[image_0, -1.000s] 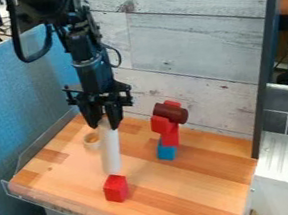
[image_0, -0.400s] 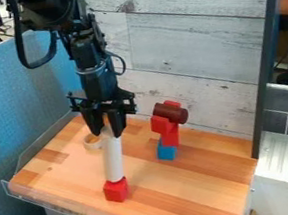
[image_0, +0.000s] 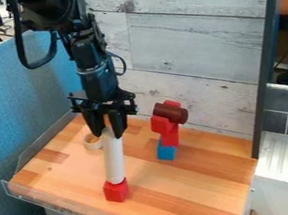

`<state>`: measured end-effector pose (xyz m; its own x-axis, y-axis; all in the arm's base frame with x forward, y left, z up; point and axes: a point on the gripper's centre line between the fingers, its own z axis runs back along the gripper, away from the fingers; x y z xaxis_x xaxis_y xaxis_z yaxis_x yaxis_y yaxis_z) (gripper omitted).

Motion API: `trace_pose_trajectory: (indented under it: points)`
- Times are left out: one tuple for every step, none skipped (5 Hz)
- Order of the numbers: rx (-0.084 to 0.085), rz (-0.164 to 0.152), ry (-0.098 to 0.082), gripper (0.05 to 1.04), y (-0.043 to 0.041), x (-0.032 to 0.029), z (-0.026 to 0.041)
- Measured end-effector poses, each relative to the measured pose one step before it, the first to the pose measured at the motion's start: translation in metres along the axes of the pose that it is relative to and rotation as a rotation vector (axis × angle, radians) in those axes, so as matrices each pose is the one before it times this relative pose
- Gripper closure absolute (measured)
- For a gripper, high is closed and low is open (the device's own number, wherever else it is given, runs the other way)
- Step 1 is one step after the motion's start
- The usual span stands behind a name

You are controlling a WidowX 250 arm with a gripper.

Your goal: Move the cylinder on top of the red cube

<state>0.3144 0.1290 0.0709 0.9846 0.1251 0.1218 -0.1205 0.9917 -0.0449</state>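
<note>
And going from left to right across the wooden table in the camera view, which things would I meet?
Ring, white cylinder with the red cube below it, block stack.

Black jointed arm (image_0: 94,68) — glossy, looping cable (image_0: 20,46)

Cyl. (image_0: 113,159) was white, cube (image_0: 116,192) red; counter (image_0: 192,188) tan w/ brown patches; wall (image_0: 199,46) greyish-white w/ dk. knots; partition (image_0: 21,121) blue.

Wooden tabletop (image_0: 185,189) holds red cube (image_0: 116,191), blue block (image_0: 166,152), ring (image_0: 93,147).
</note>
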Motion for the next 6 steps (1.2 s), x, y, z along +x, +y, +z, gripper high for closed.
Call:
trace_pose_trajectory:
  points:
    - [-0.0022, -0.0031, 0.0089, 0.599, -0.00106, -0.00461, -0.00341]
    - [0.0032, -0.0036, -0.0039, 0.599, 0.00074, -0.0005, -0.00072]
    - [0.0008, -0.0013, -0.0062, 0.521, 0.00354, -0.00573, 0.00027]
    - [0.0037, -0.0036, -0.0051, 0.249, -0.0003, -0.00178, 0.00017]
    - [-0.0079, 0.0009, -0.0048, 0.07, 0.00303, -0.00169, -0.00085]
    - [-0.0203, 0.0165, -0.0191, 0.075, 0.00383, -0.00156, 0.0095]
